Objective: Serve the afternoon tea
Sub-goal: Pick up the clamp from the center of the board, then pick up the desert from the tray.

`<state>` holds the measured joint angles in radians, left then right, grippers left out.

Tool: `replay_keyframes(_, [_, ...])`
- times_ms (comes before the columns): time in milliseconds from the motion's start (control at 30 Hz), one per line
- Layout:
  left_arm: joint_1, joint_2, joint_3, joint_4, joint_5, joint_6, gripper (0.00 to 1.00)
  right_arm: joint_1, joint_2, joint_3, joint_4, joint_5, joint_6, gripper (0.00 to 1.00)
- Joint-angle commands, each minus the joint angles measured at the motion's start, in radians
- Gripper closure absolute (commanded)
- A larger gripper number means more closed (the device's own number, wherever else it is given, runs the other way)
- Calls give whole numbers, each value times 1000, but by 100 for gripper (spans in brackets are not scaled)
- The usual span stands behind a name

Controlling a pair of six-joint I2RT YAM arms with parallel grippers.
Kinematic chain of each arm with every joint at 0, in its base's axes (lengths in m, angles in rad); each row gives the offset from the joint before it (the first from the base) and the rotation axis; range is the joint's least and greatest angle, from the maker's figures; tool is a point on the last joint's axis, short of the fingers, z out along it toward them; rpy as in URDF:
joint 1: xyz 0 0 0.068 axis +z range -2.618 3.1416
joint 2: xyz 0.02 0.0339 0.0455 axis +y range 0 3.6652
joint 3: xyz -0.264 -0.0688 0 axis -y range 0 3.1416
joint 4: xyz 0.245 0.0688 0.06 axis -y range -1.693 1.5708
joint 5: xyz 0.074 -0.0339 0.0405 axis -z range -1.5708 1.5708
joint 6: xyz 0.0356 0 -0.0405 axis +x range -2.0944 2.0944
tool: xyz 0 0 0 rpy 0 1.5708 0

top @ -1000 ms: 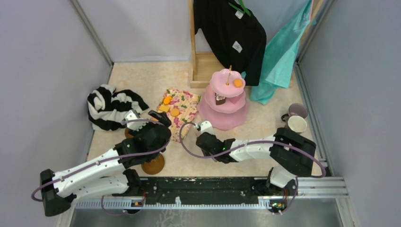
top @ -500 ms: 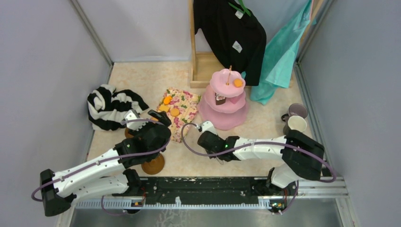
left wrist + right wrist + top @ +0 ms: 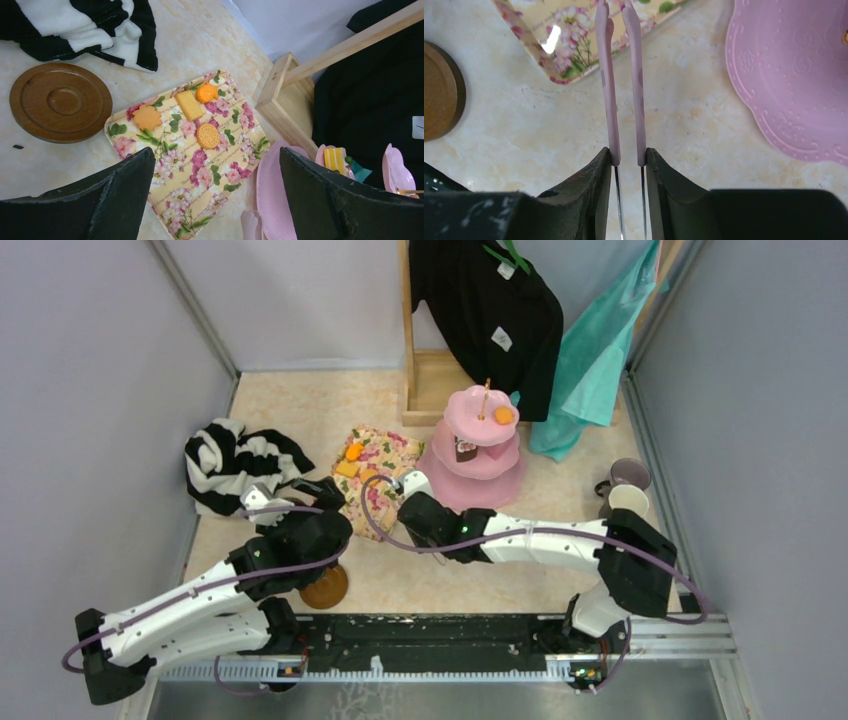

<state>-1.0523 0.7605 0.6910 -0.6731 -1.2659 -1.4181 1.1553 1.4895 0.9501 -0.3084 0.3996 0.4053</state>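
The pink three-tier cake stand (image 3: 470,465) stands at the back middle, with an orange pastry (image 3: 503,415) on its top tier and a brown one (image 3: 465,450) on the middle tier. Several orange and yellow pastries (image 3: 207,135) lie on the floral-print tray (image 3: 200,170). My right gripper (image 3: 628,157) is shut on pink tongs (image 3: 609,75), whose tips reach over the tray's near corner. My left gripper (image 3: 215,200) is open and empty beside the tray's left edge. One brown saucer (image 3: 60,101) lies left of the tray, another (image 3: 325,587) near my left arm. The lilac mug (image 3: 630,475) and cream mug (image 3: 627,502) stand at the right.
A black-and-white striped garment (image 3: 235,465) lies at the left. A wooden rack (image 3: 430,380) with a black shirt and a teal cloth stands behind the cake stand. Grey walls close in both sides.
My right arm has risen, holding the tongs above the tray's near corner. My left arm has drawn back a little to the left.
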Motion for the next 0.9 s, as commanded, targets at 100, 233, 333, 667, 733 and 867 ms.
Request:
replay_keyframes(100, [-5,12,40,-212,-89,-233,1,-86,118,169,55,-98,-54,69])
replay_keyframes(233, [-5,22,58,-248,-104,-283,1,-113,237,255,49,-140,-75,66])
replay_keyframes(333, [-4,21,61,-246,-113,-297,1,-125,305,317,38,-160,-84,64])
replay_keyframes(667, [-3,20,61,-238,-126,-316,2,-169,427,422,22,-208,-82,61])
replay_keyframes(733, [-3,20,60,-234,-128,-316,2,-174,448,441,17,-209,-82,59])
replay_keyframes(867, [-2,21,59,-234,-132,-318,2,-188,480,470,13,-223,-76,57])
